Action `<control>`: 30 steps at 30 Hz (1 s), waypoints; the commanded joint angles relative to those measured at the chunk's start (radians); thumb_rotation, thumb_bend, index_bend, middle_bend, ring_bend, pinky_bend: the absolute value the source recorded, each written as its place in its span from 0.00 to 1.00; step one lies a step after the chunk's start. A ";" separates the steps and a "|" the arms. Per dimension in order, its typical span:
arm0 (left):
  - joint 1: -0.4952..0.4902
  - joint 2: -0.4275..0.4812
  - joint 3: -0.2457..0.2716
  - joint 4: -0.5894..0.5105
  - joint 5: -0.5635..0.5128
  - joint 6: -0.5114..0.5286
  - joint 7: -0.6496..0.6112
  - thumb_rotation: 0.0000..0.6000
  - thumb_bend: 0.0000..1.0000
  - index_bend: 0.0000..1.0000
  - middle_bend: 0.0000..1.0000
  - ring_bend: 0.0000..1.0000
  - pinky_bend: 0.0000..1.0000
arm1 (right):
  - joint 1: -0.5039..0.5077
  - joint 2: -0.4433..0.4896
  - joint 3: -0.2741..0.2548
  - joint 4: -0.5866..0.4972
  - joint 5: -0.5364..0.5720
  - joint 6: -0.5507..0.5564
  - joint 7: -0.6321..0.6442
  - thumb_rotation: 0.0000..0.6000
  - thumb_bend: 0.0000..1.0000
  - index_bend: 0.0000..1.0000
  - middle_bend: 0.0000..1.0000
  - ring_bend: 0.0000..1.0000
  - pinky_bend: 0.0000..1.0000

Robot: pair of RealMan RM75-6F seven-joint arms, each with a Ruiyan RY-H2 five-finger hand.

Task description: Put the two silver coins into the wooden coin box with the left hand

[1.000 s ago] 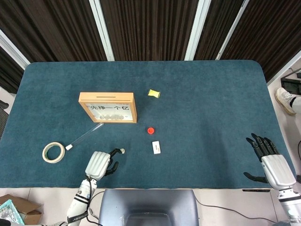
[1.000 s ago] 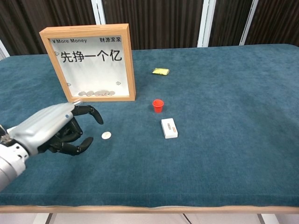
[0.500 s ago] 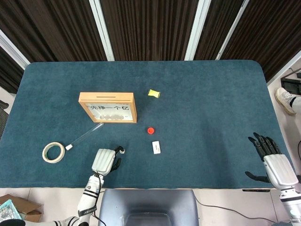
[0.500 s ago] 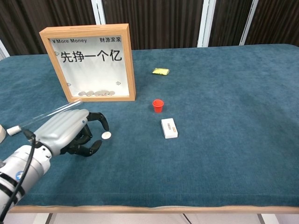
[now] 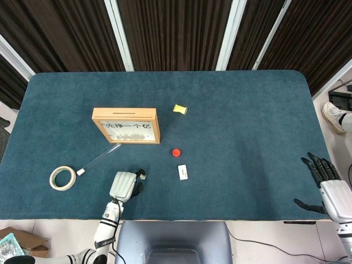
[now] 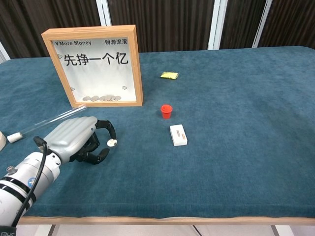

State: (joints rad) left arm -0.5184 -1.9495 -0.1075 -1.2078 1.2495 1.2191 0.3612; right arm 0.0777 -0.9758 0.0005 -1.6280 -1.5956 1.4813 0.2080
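Observation:
The wooden coin box (image 5: pixel 126 125) (image 6: pixel 96 64) stands upright at the left of the blue table, a slot in its top edge and several coins lying behind its glass. One silver coin (image 6: pixel 112 143) (image 5: pixel 143 176) lies on the cloth in front of it; I see no second loose coin. My left hand (image 6: pixel 78 140) (image 5: pixel 124 186) rests on the table just left of the coin, fingers curled, one fingertip (image 6: pixel 111 136) touching the coin's edge. Nothing is lifted. My right hand (image 5: pixel 330 191) hovers at the near right edge, fingers spread, holding nothing.
A clear tube (image 5: pixel 99 159) (image 6: pixel 47 123) and a tape roll (image 5: pixel 62 177) lie left of my left hand. A red cap (image 6: pixel 167 111), a small white box (image 6: pixel 178 134) and a yellow packet (image 6: pixel 169 75) sit right of the coin box.
My left hand slid right and forward until its fingertip reached the coin. My right hand drew back toward the near right table edge.

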 commanded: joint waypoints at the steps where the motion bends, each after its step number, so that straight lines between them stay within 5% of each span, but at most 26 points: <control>1: 0.000 -0.005 -0.002 0.011 0.006 -0.006 -0.002 1.00 0.42 0.42 1.00 1.00 1.00 | -0.006 0.027 -0.008 0.002 -0.016 0.011 0.073 1.00 0.12 0.00 0.00 0.00 0.00; 30: 0.005 -0.049 -0.024 0.099 0.045 -0.011 0.001 1.00 0.42 0.44 1.00 1.00 1.00 | -0.018 0.040 -0.008 -0.001 -0.011 0.014 0.068 1.00 0.12 0.00 0.00 0.00 0.00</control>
State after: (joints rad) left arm -0.5139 -1.9985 -0.1320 -1.1085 1.2947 1.2081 0.3617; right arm 0.0596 -0.9357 -0.0074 -1.6288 -1.6067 1.4956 0.2759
